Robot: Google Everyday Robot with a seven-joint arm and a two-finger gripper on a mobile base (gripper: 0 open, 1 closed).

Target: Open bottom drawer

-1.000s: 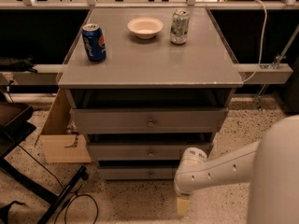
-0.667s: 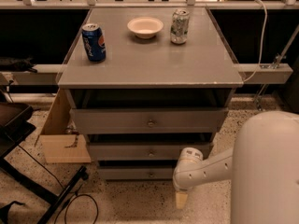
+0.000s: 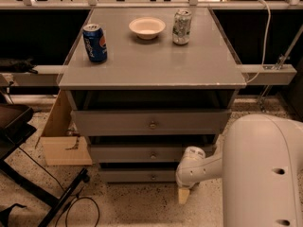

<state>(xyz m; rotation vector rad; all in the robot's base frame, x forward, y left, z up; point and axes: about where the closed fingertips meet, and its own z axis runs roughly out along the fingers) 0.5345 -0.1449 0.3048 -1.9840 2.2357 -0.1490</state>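
The bottom drawer (image 3: 135,176) is the lowest and slimmest grey front of the cabinet, just above the floor, with a small round metal knob (image 3: 153,177) at its centre. My gripper (image 3: 183,195) hangs low in front of the cabinet's lower right corner, to the right of the knob and a little below it. It is apart from the knob. Its white wrist (image 3: 189,167) covers the right end of the drawer front. My white arm (image 3: 262,174) fills the lower right.
Two taller drawer fronts, the middle drawer (image 3: 142,153) and the top drawer (image 3: 151,122), sit above. On the cabinet top stand a blue can (image 3: 95,42), a white bowl (image 3: 147,27) and a silver can (image 3: 182,26). A cardboard box (image 3: 61,141) and a chair base (image 3: 52,193) are at the left.
My gripper has shifted slightly left toward the bottom drawer's knob, and the white arm body has swung further into view on the right. The drawers have not moved.
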